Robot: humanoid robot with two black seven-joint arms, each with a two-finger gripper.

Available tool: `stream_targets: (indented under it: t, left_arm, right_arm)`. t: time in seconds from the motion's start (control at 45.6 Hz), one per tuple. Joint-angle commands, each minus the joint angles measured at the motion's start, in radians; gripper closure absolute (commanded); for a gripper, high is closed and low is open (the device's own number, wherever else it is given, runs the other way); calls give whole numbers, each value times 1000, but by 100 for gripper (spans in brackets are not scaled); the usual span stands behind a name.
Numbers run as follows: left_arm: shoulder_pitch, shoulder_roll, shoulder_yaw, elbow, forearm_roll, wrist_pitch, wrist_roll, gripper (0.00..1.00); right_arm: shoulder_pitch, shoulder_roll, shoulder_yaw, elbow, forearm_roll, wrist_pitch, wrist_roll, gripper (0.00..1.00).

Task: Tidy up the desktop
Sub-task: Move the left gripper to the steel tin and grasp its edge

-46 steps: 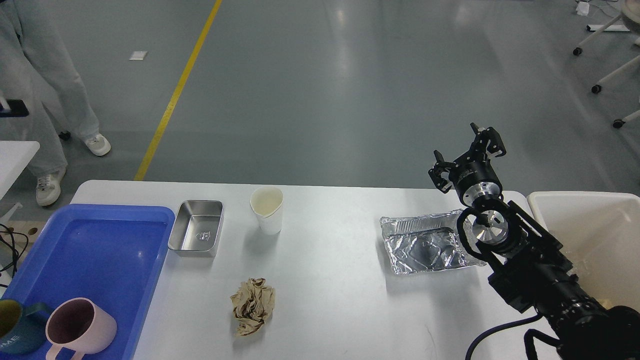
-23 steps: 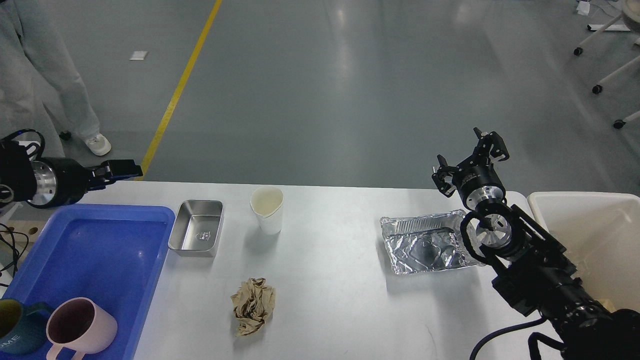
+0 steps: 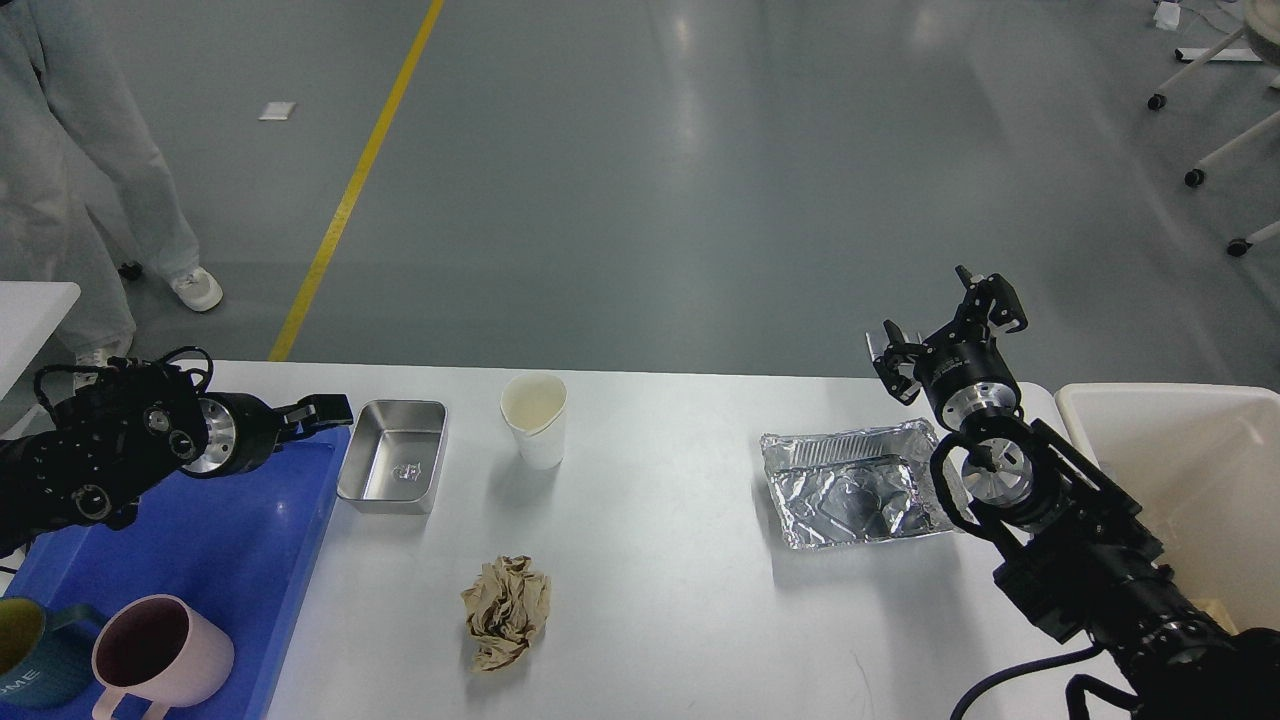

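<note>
The white desktop (image 3: 660,560) carries a steel tray (image 3: 392,468), a white paper cup (image 3: 535,419), a crumpled brown paper ball (image 3: 506,610) and a crushed foil container (image 3: 855,495). My left gripper (image 3: 325,410) hovers over the far right corner of the blue tray (image 3: 230,540), just left of the steel tray, its fingers dark and hard to tell apart. My right gripper (image 3: 950,325) is raised above the table's far edge, behind the foil container, open and holding nothing.
A pink mug (image 3: 160,655) and a dark teal mug (image 3: 30,665) stand in the blue tray's near corner. A beige bin (image 3: 1180,480) sits at the right table end. A person's legs (image 3: 70,180) are at the far left.
My left arm has swung in from the left and lowered over the blue tray toward the steel tray. My right gripper has drifted slightly right and down.
</note>
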Motion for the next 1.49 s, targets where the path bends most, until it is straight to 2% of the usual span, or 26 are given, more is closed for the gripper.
stream_targets:
  t: [0.0,0.241,0.351,0.504,0.679,0.942,1.073,1.38,1.468]
  left_arm:
    - [1,-32,0,21,1,37,-4,11]
    - [11,-82,2,26,4,48,0,21]
    - [25,-106,2,70,2,48,-2,27]
    - [43,-129,2,132,2,48,-2,27]
    - [43,-131,2,140,2,49,-4,30]
    - [43,-148,2,140,1,54,-2,45]
    - [45,-148,2,138,2,45,-4,57]
    - [47,-149,5,140,4,43,-16,68]
    - [48,-149,55,140,2,43,-23,69]
  right_arm:
    - [-2,-9,-1,0,0,2,0,0]
    - [-12,-12,1,0,0,2,0,0]
    - [-13,-15,1,0,0,2,0,0]
    - [-13,-19,1,0,0,2,0,0]
    - [-13,-19,-1,0,0,2,0,0]
    - [-15,-19,-20,0,0,0,0,0]
    - [-13,-21,-21,0,0,-2,0,0]
    - [-9,-35,-21,0,0,-2,-2,0]
    - [-9,-36,-21,0,0,-2,-2,0]
